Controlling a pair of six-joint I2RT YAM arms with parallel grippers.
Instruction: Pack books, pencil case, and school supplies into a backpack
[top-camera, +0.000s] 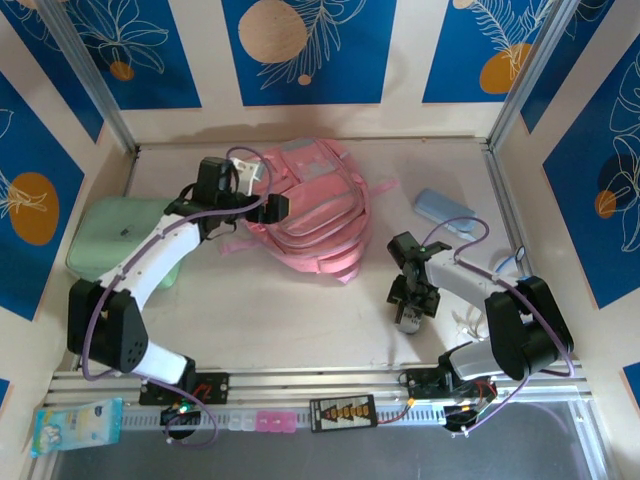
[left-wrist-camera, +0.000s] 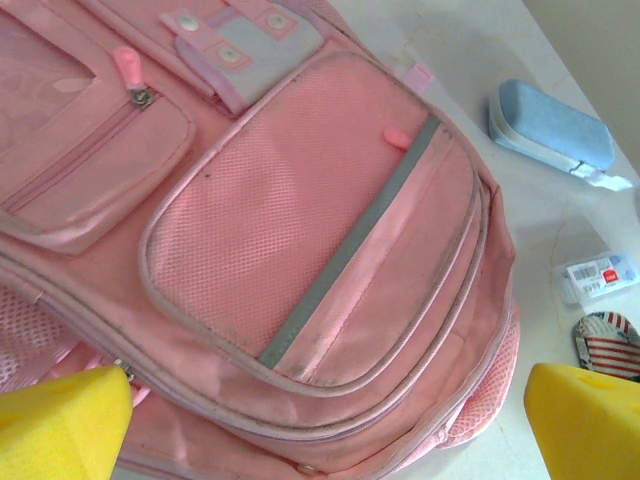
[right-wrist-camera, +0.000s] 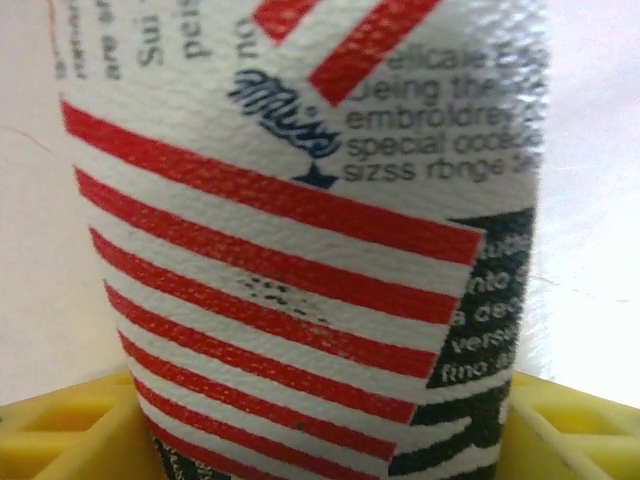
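White-and-black arms (top-camera: 150, 265), purple cables (top-camera: 245, 152); yellow end effector fingers (left-wrist-camera: 60, 420)

Bright, even overhead light; soft, short shadows lie on the pale surface (top-camera: 300, 310). The pink fabric backpack (left-wrist-camera: 300, 230) looks sharp in the left wrist view. The red-and-white striped flag-print pack (right-wrist-camera: 300, 250), very close to the right wrist camera, is slightly blurred.

This is a robot lab's test booth. Blue leaf-print wall panels (top-camera: 340, 60) close in the pale table (top-camera: 300, 310) on three sides. Aluminium rails (top-camera: 300, 385) run along its near edge.
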